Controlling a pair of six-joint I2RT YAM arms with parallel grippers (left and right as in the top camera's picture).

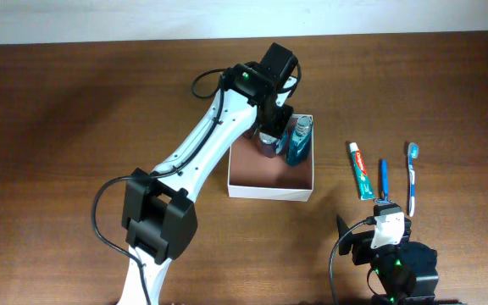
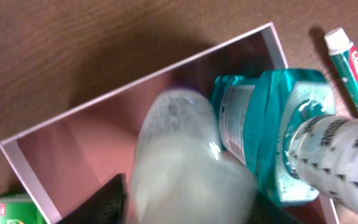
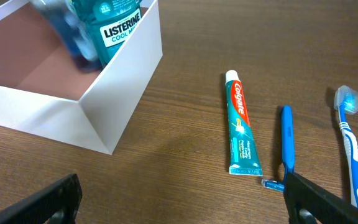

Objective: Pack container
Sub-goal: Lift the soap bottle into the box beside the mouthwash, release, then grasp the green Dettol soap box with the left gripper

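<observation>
The container (image 1: pixel 269 193), a white-walled box with a pinkish-brown inside, sits mid-table; it also shows in the left wrist view (image 2: pixel 135 84) and the right wrist view (image 3: pixel 123 93). A teal mouthwash bottle (image 1: pixel 299 140) (image 2: pixel 272 130) (image 3: pixel 114 25) lies in its right part. My left gripper (image 1: pixel 268 140) is down inside the container, half open around a pale frosted bottle (image 2: pixel 185 162) right beside the mouthwash. My right gripper (image 1: pixel 388 229) (image 3: pixel 185 199) is open and empty, low over the table in front of the items to the container's right.
A toothpaste tube (image 1: pixel 362 169) (image 3: pixel 241 130), a blue pen-like stick (image 1: pixel 384 176) (image 3: pixel 286 143) and a blue toothbrush (image 1: pixel 412 174) (image 3: pixel 350 143) lie side by side right of the container. A small green-and-white carton (image 2: pixel 11 208) sits just outside the container's wall.
</observation>
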